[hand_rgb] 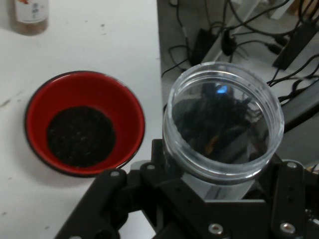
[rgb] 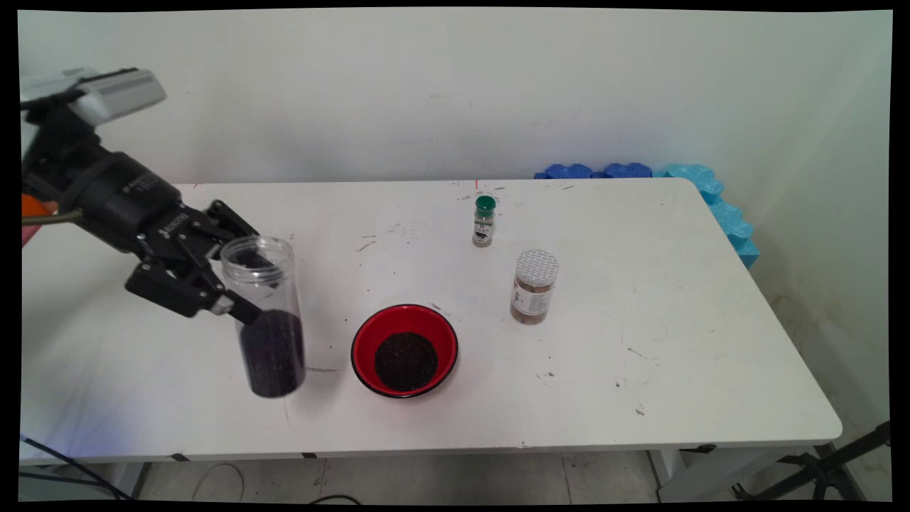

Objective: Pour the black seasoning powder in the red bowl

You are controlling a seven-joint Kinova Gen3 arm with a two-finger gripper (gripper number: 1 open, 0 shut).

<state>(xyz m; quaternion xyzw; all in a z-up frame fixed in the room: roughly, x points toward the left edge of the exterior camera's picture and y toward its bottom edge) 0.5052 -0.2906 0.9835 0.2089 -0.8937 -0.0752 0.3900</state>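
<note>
main view shows your jaws (rgb: 238, 288) clamped on the clear jar (rgb: 264, 316) of dark grains, just left of the red bowl (rgb: 404, 350) above the desk (rgb: 640, 355). keep the grip firm and level. jar's long axis stands near upright, open mouth up.

Tall clear plastic jar (rgb: 264, 320): round, no lid, open at the top. The bottom half is full of small dark grains. It stands up, leaning a little. It is above the left part of the white table (rgb: 675, 341).
Black two-finger gripper (rgb: 242, 284): its fingers press on both sides of the jar, near the middle.
Red bowl with a black rim (rgb: 404, 350): it sits just to the right of the jar, not touching it. A round heap of the same dark grains lies inside.
</note>
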